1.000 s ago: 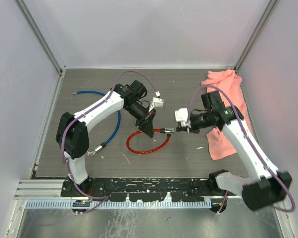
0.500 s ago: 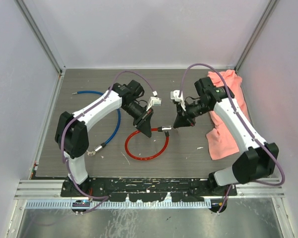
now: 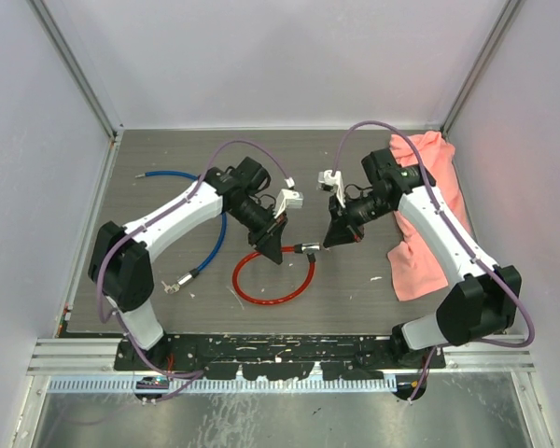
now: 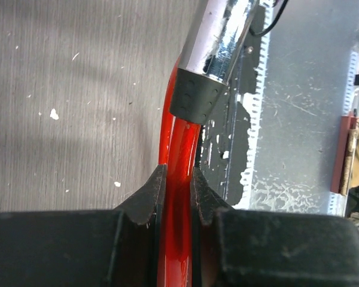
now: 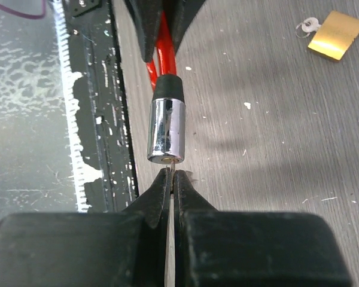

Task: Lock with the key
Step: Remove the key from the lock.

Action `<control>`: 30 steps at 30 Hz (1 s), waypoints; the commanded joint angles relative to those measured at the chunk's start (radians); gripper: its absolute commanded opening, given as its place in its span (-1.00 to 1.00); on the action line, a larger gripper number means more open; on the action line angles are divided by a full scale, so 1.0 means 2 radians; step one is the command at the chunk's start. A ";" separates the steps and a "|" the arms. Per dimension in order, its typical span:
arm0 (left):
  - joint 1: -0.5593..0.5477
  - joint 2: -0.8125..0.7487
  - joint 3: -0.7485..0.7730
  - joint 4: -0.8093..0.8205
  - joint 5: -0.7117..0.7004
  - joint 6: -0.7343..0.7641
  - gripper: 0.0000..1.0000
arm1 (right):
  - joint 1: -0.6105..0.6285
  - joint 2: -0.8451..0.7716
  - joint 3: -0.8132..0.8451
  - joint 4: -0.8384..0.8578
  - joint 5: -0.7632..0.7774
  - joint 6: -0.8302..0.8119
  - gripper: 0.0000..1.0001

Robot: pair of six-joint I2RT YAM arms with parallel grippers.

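Heads-up: your left gripper clamps the red cable behind the chrome cylinder, and your right gripper is pinched shut on the key at its face.

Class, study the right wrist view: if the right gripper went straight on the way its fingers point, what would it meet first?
The flat end face of the shiny chrome lock cylinder on the red cable, directly ahead of the right gripper; the gap looks tiny, perhaps touching.
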 commanded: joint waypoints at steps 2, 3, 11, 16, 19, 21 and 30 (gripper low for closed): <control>-0.033 -0.044 -0.023 0.065 -0.096 -0.059 -1.00 | 0.031 -0.056 -0.045 0.163 0.022 0.156 -0.98; -0.044 -0.050 -0.025 0.073 -0.121 -0.062 -1.00 | 0.030 -0.050 -0.044 0.170 0.016 0.182 -0.98; 0.017 -0.053 -0.046 0.099 0.054 -0.088 -1.00 | 0.031 -0.135 -0.087 0.136 0.050 -0.111 -0.98; 0.040 0.003 -0.026 0.093 0.178 -0.133 -1.00 | 0.032 -0.199 -0.130 0.141 0.069 -0.235 -0.98; 0.039 0.022 -0.004 0.052 0.165 -0.110 -1.00 | 0.030 -0.174 -0.099 0.150 0.071 -0.171 -0.98; 0.041 0.021 0.000 0.042 0.156 -0.099 -1.00 | 0.016 -0.146 -0.058 0.099 0.047 -0.161 -0.98; 0.055 0.145 0.089 -0.278 0.244 0.176 -1.00 | 0.000 -0.181 -0.078 0.099 0.087 -0.259 -0.98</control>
